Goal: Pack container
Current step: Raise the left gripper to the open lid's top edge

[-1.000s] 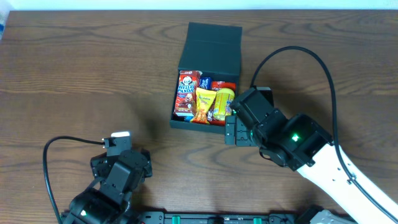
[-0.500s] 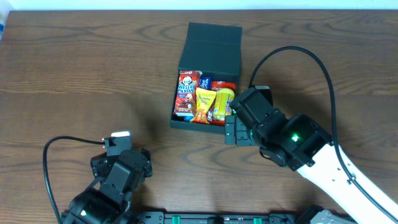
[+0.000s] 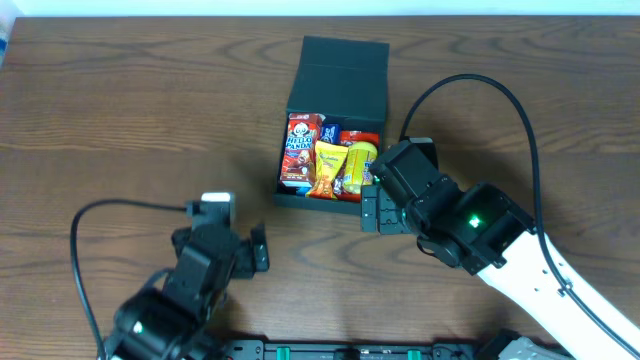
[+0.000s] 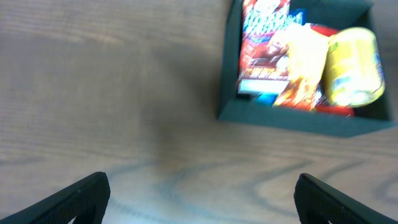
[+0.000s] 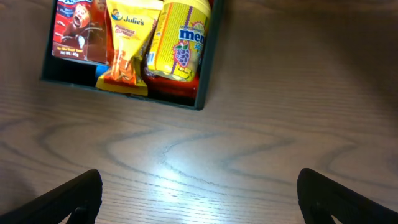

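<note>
From overhead, the container (image 3: 338, 75) sits at upper centre on the brown wooden table (image 3: 120, 120), with its flap laid back and snack packets (image 3: 325, 155) filling it. The cardboard looks stiff and light, probably best taken by the flap's free edge. In the left wrist view, the left gripper (image 4: 205, 199) is spread wide and empty, the container at upper right. In the right wrist view, the right gripper (image 5: 199, 199) is likewise spread and empty, the container at upper left. The tabletop is smooth and faintly glossy.

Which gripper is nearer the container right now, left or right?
Right. The right gripper sits just beside the container's near right corner, jaws open. The left gripper is farther off, toward the container's near left, with bare table between them.
</note>
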Motion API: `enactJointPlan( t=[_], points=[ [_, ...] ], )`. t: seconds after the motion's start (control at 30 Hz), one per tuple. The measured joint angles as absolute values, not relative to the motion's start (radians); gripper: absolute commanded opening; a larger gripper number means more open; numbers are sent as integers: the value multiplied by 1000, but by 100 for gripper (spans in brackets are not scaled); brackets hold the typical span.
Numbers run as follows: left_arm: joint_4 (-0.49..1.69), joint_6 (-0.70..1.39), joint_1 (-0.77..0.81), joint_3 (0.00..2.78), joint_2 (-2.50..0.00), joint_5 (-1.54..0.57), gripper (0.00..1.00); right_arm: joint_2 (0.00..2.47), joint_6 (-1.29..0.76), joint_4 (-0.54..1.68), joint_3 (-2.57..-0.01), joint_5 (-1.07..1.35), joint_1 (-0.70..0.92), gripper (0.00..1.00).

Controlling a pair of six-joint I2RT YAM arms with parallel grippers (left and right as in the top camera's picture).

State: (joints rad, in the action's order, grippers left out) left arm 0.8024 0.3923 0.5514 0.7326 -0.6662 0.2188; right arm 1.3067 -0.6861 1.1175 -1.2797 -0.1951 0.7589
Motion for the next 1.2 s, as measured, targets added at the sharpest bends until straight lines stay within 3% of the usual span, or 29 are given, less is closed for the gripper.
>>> enactJointPlan(
  t=[0.3,0.57,0.8,1.2],
  points=[
    [888,315,482,1267,-1162,110,95,1306,-684,1118,-1279,-198,759,99],
    [989,209,136,1661,-1506,-292,95,1306,-684,1116,-1279,-209,759,99],
    [931,174,-91,1765,-1770,-713,95,1306,-684,1114,-1279,-218,759,99],
    [649,239,-87,1767,-2172,-920,95,1306,-684,1106,-1279,-218,759,99]
  ],
)
